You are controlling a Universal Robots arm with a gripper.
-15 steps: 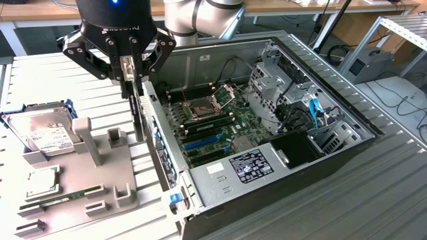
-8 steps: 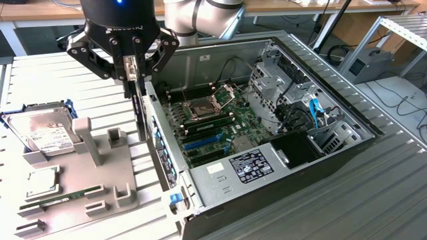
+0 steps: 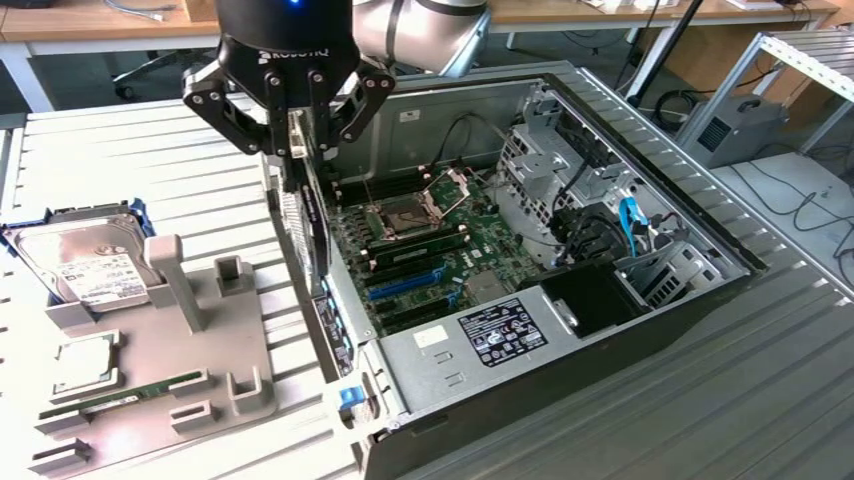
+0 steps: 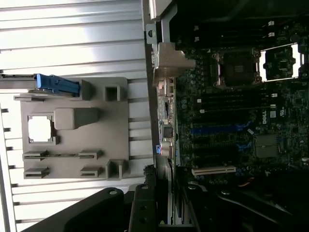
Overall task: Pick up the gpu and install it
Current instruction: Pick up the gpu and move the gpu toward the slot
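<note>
Left: grey holder [image 3: 200, 345] carrying hard drive [image 3: 87, 265] and memory stick [image 3: 127, 395].
Centre: end effector [image 3: 298, 148] clamped on gpu [image 3: 307, 225]; the card hangs edge-on over the left wall of the case.
Right: open case [image 3: 561, 400], expansion [image 3: 461, 245] slots apparently vacant.
Pickup done; installation outstanding.

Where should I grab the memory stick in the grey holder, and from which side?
Probably from straight above, at mid-length. The memory stick stands on edge in a slot of the grey holder, so its long top edge is exposed; pinch across its two flat faces.
</note>
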